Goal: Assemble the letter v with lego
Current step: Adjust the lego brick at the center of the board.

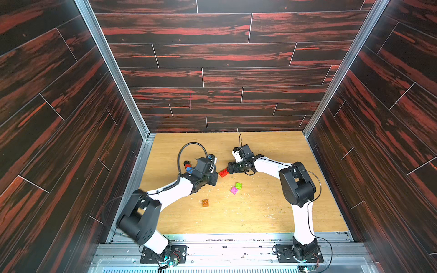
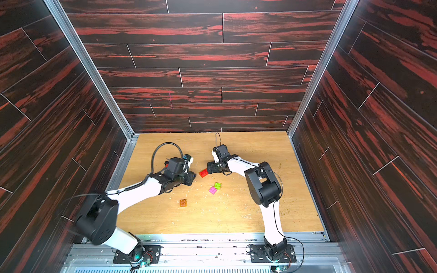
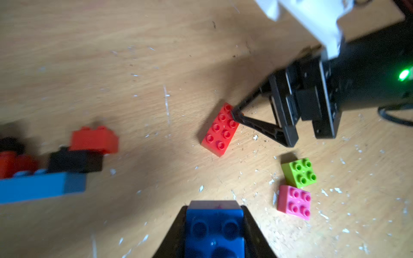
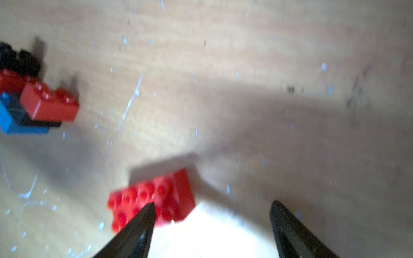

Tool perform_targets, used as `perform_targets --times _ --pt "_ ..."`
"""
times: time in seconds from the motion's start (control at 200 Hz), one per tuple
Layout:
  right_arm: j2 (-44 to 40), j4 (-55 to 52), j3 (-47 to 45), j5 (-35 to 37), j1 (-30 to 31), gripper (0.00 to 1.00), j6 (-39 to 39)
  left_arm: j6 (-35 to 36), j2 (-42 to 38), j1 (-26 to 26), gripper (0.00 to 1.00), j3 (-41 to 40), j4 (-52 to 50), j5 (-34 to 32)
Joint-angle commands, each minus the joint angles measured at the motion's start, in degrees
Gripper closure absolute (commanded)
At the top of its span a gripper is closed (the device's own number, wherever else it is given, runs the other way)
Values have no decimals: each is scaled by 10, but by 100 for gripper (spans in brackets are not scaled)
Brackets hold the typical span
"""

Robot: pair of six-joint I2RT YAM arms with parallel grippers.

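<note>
Though top views nearly hide it, the left wrist view shows the left hand (image 3: pixel 214 207) clamping a dark-blue plastic brick (image 3: pixel 214 230). The right hand (image 4: pixel 213 203) stands wide at a long red brick (image 4: pixel 156 194) mid-counter; free counter (image 1: pixel 272 146) reaches the far wall (image 1: pixel 236 113).

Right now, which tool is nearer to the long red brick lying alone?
Right. The right tool stands open with one fingertip at the end of the long red brick. The left tool, shut on a blue brick, is apart from it.
</note>
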Motion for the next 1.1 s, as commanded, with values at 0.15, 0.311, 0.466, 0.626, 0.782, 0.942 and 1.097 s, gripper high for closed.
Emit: perform_targets --times 0.15,0.311,0.466,0.626,0.782,0.942,1.097 --pt "-87 -18 -48 -15 8 16 13 -91 -111 -50 80 -82 -54 -91" --pt "-133 -18 -87 -1 12 16 16 -162 -182 -85 83 -140 -76 -136" --pt "-174 -24 -122 -3 20 16 25 -211 -225 -102 82 -189 -102 -163" --pt "-199 -21 -151 2 33 16 35 -243 -238 -107 83 -232 -101 -166" --pt "-210 -14 -166 6 46 16 43 -259 -234 -114 82 -241 -106 -171" --pt "-205 -8 -172 4 53 16 46 -263 -223 -117 83 -245 -90 -161" --pt "-203 -6 -177 8 54 16 45 -269 -199 -125 83 -242 -72 -146"
